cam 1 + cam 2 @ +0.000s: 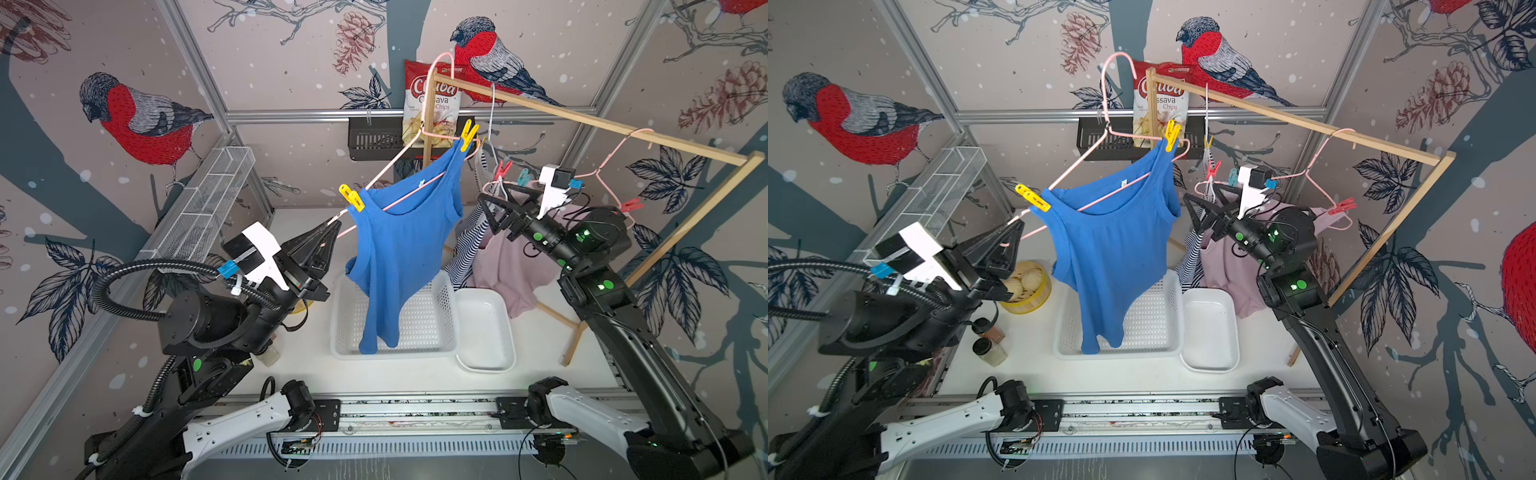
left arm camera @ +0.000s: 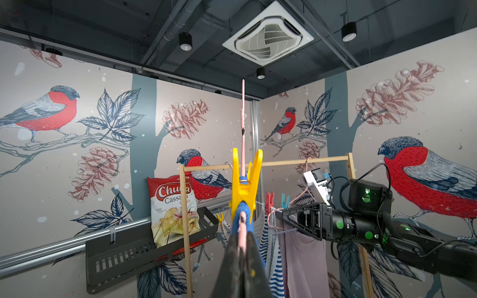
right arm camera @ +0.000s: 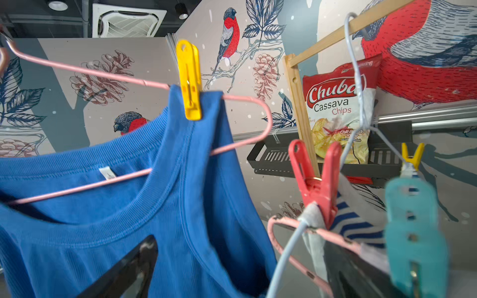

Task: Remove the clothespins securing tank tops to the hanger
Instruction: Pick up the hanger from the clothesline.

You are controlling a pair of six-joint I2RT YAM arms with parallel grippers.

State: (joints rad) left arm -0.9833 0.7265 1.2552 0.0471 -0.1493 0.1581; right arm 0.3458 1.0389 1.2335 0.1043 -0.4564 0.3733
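- I have my left gripper (image 1: pixel 336 225) clenched on the pink hanger (image 2: pixel 243 111) tip, just beside a yellow clothespin (image 1: pixel 351 198) pinning the blue tank top (image 1: pixel 399 257).
- My right gripper (image 1: pixel 490 199) is released near the red clothespin (image 1: pixel 503 169); I would align it across the handle ends, then squeeze.

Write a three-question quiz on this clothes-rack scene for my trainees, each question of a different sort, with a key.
1. True or false: two yellow clothespins pin the blue tank top to its pink hanger.
2. The left gripper is shut on: A) the pink hanger's end; B) a yellow clothespin; C) the blue tank top.
3. Fill in: the ____ gripper is open, close to the red clothespin and the teal clothespin.
Key: 1 true; 2 A; 3 the right gripper.
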